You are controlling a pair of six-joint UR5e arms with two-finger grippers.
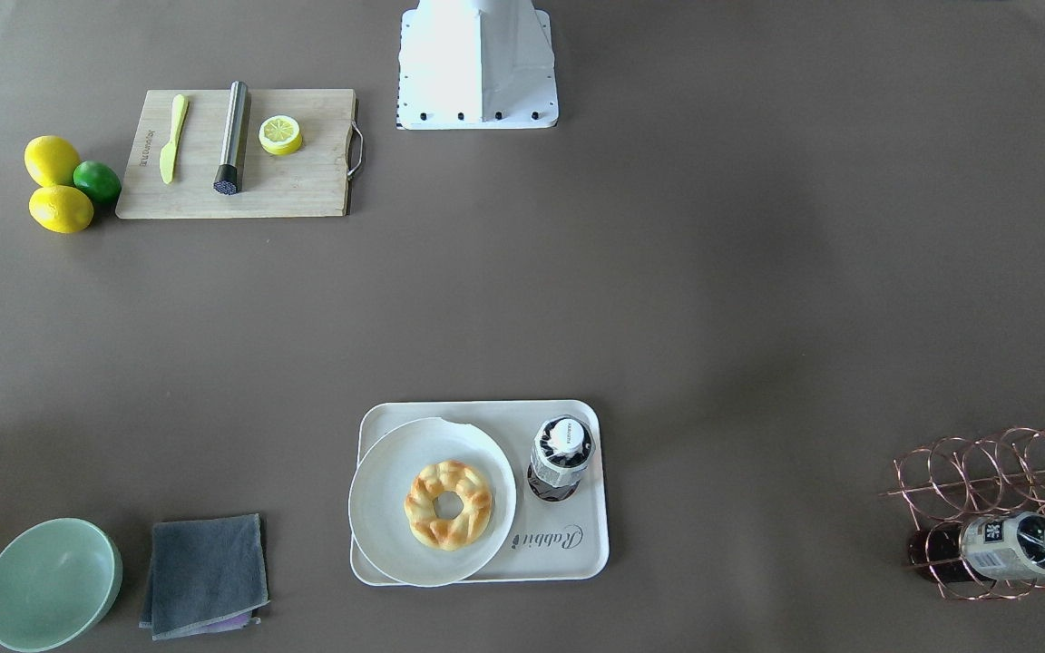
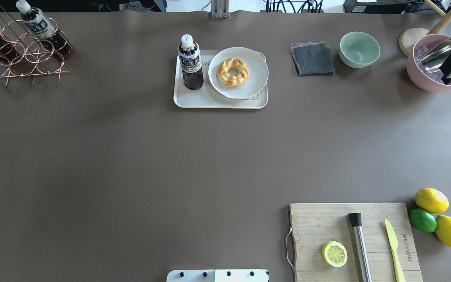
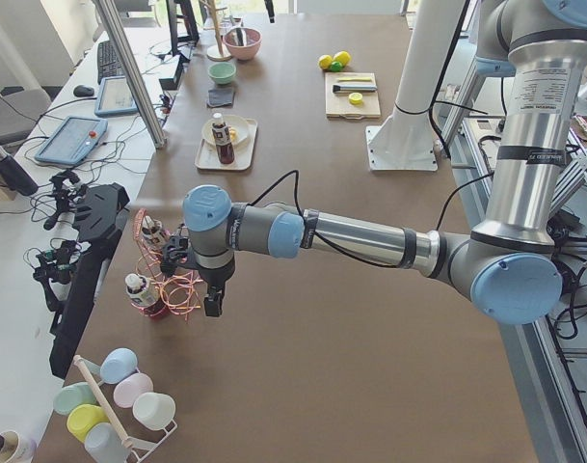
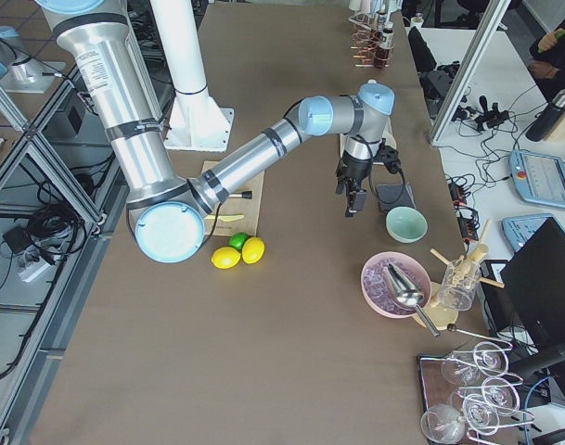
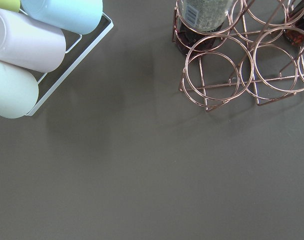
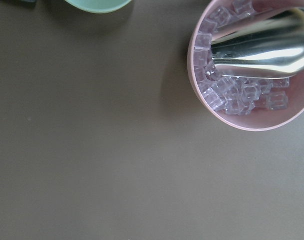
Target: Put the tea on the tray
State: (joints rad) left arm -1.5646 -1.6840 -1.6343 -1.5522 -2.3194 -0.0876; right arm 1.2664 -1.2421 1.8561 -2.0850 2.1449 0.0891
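Note:
A tea bottle (image 1: 561,458) with a white cap stands upright on the cream tray (image 1: 568,553), beside the plate; it also shows in the overhead view (image 2: 190,62) on the tray (image 2: 194,102). Other tea bottles (image 2: 39,23) stand in a copper wire rack (image 2: 22,58) at the table's far left. My left gripper (image 3: 213,304) hangs fingers-down next to that rack; I cannot tell if it is open or shut. My right gripper (image 4: 353,199) hovers near the pink bowl; I cannot tell its state either. Neither gripper touches the tray.
A notched white plate (image 2: 257,78) with a doughnut (image 2: 232,71) fills the tray's right part. Grey cloth (image 2: 312,58), green bowl (image 2: 359,49) and pink ice bowl (image 2: 417,70) stand far right. A cutting board (image 2: 327,219) and lemons (image 2: 431,199) lie near right. Cups (image 5: 22,45) lie beside the rack.

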